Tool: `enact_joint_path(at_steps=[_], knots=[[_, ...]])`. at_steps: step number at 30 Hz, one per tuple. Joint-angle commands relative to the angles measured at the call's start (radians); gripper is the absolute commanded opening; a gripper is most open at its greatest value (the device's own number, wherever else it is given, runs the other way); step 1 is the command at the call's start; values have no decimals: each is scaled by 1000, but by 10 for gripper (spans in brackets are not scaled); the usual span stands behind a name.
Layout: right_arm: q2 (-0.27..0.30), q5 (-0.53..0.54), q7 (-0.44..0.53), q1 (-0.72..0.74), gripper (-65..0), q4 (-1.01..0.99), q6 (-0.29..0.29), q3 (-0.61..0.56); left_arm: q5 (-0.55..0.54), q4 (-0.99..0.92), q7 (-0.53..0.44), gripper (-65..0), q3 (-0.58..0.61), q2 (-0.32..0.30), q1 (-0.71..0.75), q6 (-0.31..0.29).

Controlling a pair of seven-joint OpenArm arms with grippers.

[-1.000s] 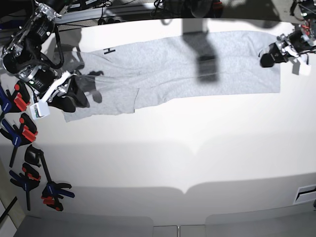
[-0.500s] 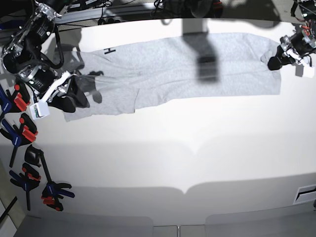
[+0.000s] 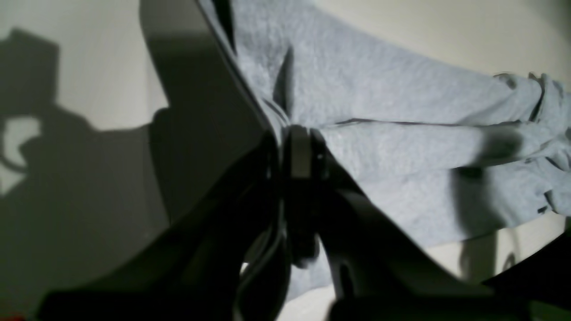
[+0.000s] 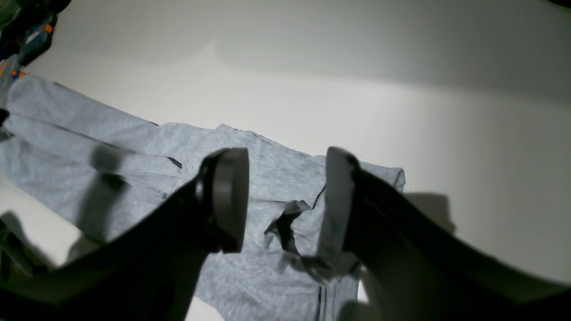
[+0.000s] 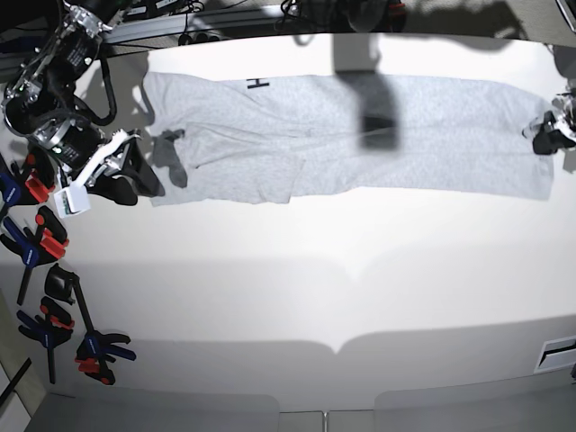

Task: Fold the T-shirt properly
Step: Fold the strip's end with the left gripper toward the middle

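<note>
The T-shirt (image 5: 360, 130) lies stretched out in a long, narrow band across the far part of the white surface (image 5: 297, 288), running from one tool to the other. Its grey cloth is mostly flat, with a loose flap hanging off the near edge and a bit of black lettering (image 5: 258, 84) showing at the far edge.

The left tool (image 5: 547, 137) sits at one end of the band, and its jaws are pressed together on the T-shirt's edge. In the left wrist view the left tool (image 3: 298, 145) pinches a gathered ridge of cloth, and from there the T-shirt (image 3: 401, 147) fans away from the tool in a taut fold.

The right tool (image 5: 135, 175) is at the opposite end, just beside the crumpled corner of the cloth. Its jaws stand apart with nothing between them. In the right wrist view the right tool (image 4: 285, 200) hovers over the T-shirt (image 4: 134, 178), and a small rumpled tuck of fabric lies below the gap between its fingers (image 4: 229, 196).

Beyond the right tool, off the cloth's end, several clamps (image 5: 54, 297) with black, red and blue handles lie along the surface's edge.
</note>
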Motion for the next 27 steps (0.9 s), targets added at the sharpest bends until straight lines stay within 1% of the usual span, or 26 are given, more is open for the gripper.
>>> enact_joint_path(at_steps=[1,3,5,7,9,11,13,16,19,20,23,25,27], knots=[[16,22,24,18,-385,18,10,5,-29,47,-9,-650,-8,-22,-11,-4],[16,21,24,32,-385,18,9,5,-49,115,28,-650,-8,-17,-6,-3],[16,21,23,47,-385,18,9,5,-99,200,88,-650,-8,-5,1,-4],[16,21,23,63,-385,18,7,5,-153,296,165,-650,-8,25,1,-4],[16,22,23,77,-385,18,7,5,-192,392,214,-650,-8,76,1,-4],[16,21,23,89,-385,18,6,5,-180,468,208,-650,1,145,1,-5],[14,21,22,100,-385,18,7,5,-123,509,185,-650,37,218,1,-4],[14,21,22,100,-385,18,7,5,-31,514,175,-650,143,321,2,-4],[14,21,18,100,-385,18,7,5,64,514,172,-650,263,396,3,-5],[14,21,18,100,-385,18,7,5,85,514,166,-650,298,412,3,-5],[14,21,18,100,-385,18,7,5,91,514,130,-650,384,441,3,-5],[14,21,18,100,-385,18,7,5,91,514,89,-650,430,442,3,-4],[14,21,19,100,-385,18,7,5,92,514,76,-650,461,442,3,-5]])
